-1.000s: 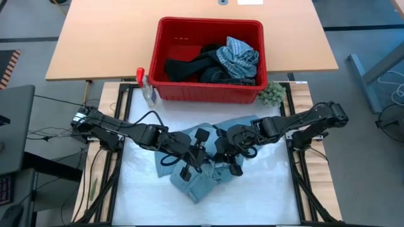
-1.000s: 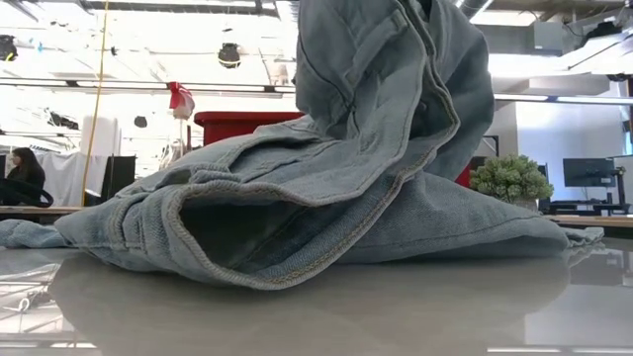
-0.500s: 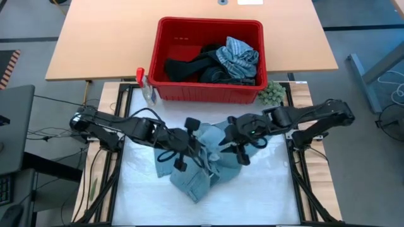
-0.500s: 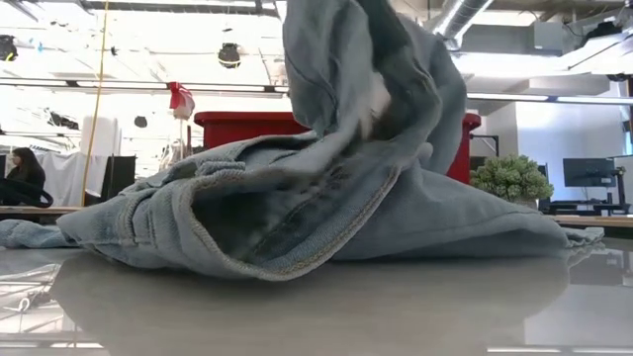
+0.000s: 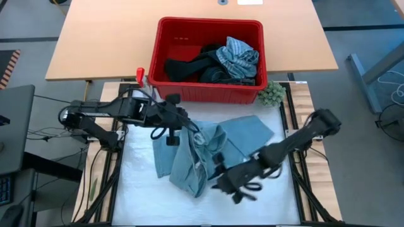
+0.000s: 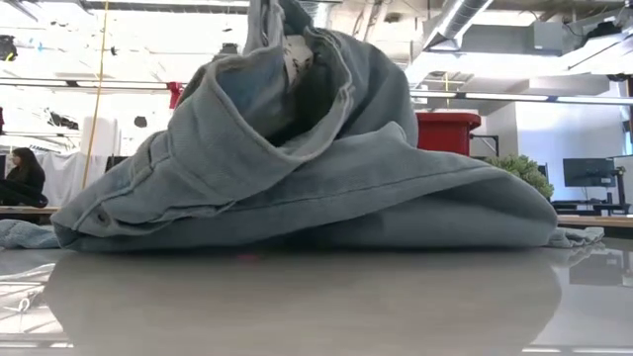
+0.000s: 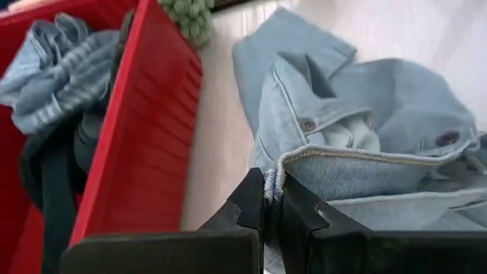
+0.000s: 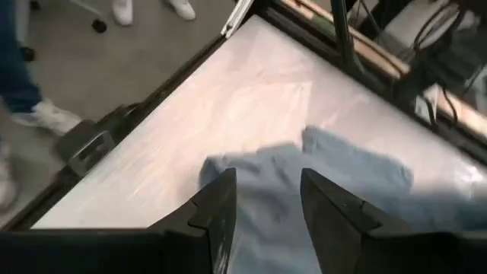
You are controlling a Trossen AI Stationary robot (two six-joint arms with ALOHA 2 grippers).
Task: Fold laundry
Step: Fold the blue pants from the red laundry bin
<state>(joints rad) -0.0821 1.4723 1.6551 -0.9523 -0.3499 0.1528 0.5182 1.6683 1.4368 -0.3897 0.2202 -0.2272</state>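
Note:
Light blue jeans lie crumpled on the white table top, one part raised; in the low view the jeans heap up with a white label showing inside. My left gripper is at the jeans' far left part, shut on a stitched edge. My right gripper hovers over the jeans' near edge, its fingers open with denim below and nothing between them. More laundry lies in the red basket. My left gripper pinches a stitched edge of the jeans between its two shut fingers, close to a button and a rivet. It comes slanting down from the table's left. That edge is lifted, while the rest of the jeans trails onto the table.
The red basket stands at the table's far edge on a wooden top. A green fuzzy ball sits at its right corner, a small bottle with a red cap at its left. Bare white table lies near and left.
My left gripper has gone up and toward the table's far left with the denim edge, drawing that part out to the left. My right gripper has swung toward the near edge, away from the raised fold. The high fold has shifted left, and the heap is about as wide as before.

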